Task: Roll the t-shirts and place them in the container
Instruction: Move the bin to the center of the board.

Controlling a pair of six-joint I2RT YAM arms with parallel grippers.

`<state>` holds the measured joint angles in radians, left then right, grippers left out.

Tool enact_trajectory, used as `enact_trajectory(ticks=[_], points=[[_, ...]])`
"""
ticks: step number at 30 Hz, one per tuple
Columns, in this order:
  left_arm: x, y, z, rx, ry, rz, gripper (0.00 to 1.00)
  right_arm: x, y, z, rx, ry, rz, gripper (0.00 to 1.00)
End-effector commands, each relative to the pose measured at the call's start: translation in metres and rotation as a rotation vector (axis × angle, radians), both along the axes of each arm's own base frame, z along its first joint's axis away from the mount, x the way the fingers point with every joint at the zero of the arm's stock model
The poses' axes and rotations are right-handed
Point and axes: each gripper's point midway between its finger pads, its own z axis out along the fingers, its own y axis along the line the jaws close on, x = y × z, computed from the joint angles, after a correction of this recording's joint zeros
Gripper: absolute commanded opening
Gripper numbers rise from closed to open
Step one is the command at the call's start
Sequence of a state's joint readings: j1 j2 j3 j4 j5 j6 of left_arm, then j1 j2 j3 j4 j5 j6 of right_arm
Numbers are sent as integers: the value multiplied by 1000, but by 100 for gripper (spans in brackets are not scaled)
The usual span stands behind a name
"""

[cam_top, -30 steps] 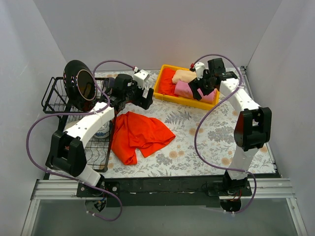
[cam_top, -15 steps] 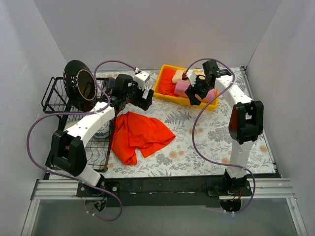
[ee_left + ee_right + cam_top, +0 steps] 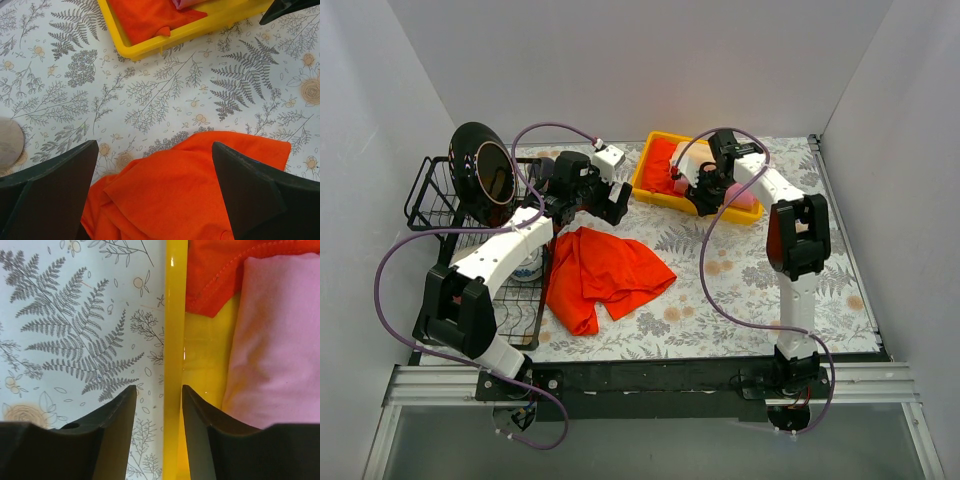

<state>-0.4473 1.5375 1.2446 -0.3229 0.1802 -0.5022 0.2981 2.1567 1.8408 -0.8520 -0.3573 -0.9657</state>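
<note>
Top view: the right gripper [image 3: 705,195] has been swung leftward along the tray [image 3: 660,198], while the left gripper [image 3: 612,203] is unmoved. The orange shirt [image 3: 605,270] lies crumpled on the table [image 3: 740,290], unrolled.

Left wrist: the jaws are held wide above that shirt, empty.

Right wrist: the jaws have been narrowed astride the tray wall, a gap remaining. A folded pink shirt [image 3: 280,340] lies inside.

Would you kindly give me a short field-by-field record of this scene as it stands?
Left gripper: open, above the loose orange t-shirt
Loose orange t-shirt: crumpled on the table, not yet rolled
Right gripper: fingers astride the wall of the yellow tray, a gap on the outer side
In the tray: pink t-shirt beside a second orange t-shirt
</note>
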Motion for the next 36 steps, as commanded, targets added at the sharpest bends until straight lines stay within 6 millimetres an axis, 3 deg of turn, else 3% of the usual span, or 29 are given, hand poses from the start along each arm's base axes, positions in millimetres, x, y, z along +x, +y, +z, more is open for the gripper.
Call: enact_trajectory(ticks=[1,3,4,6,7,8,13,23,28,29,30,36], points=[[0,0,16,-5,-32,-9,98,11,-11,-1,-85,-52,88,49],[-1,-1,16,-9,-30,-14,98,15,-16,-8,-119,-64,106,42],[0,-1,16,-10,-31,-12,98,19,-20,-8,-147,-85,119,30],[0,-1,17,-10,-32,-14,98,23,-26,-9,-174,-97,132,17],[-1,-1,16,-10,-30,-13,98,25,-30,-9,-196,-110,145,3],[0,-2,17,-11,-32,-15,98,28,-37,-8,-206,-117,144,1],[-5,-3,12,-9,-17,-34,98,39,-73,-3,-260,-138,171,1],[-7,-6,9,-18,2,-47,98,72,-178,-2,-418,-228,205,1],[-4,-6,6,-5,16,-49,98,93,-198,-7,-476,-270,239,1],[-3,-6,7,2,13,-51,98,95,-215,-8,-480,-267,208,1],[-2,-5,7,10,12,-48,98,102,-219,-4,-478,-290,196,1],[3,-3,4,40,10,-41,98,111,-246,-11,-525,-309,212,1]])
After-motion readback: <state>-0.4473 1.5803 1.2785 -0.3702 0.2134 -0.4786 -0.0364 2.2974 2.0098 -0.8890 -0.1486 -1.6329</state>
